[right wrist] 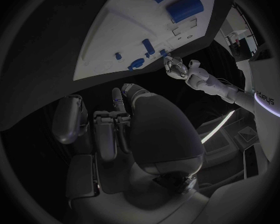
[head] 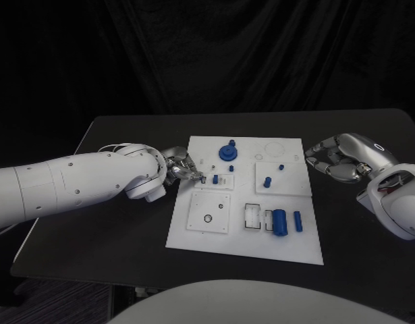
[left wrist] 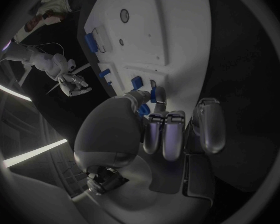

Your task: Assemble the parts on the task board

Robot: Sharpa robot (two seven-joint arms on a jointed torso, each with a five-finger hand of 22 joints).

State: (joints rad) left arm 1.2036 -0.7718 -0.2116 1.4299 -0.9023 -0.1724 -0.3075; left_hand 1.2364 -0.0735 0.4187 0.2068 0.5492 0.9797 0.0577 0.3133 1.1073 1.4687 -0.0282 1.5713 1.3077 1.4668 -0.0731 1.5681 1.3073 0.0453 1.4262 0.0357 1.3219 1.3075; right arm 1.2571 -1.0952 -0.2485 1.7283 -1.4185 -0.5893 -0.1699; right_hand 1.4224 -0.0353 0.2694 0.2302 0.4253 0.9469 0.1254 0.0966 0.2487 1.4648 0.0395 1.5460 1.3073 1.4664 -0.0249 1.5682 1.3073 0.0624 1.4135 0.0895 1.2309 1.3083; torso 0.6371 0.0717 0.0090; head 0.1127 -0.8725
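Observation:
The white task board [head: 193, 233] lies mid-table with several blue parts on it: a round knob [head: 229, 151], small pegs [head: 268, 181], a thick cylinder [head: 279, 221] and a bar [head: 297, 221]. My left hand [head: 183, 165] hovers at the board's left edge, fingers curled toward a small blue piece [head: 216, 179]. In the left wrist view a small blue part [left wrist: 154, 92] sits pinched between thumb and fingertip of that hand [left wrist: 168, 129]. My right hand [head: 339, 160] hangs off the board's right edge, fingers curled in on nothing; the right wrist view shows the same curl [right wrist: 115, 124].
The board has a round recess [head: 278, 147] at its far right and a plate with a small ring hole [head: 208, 218] near its front left. Bare black table [head: 363, 128] surrounds the board; a dark curtain hangs behind.

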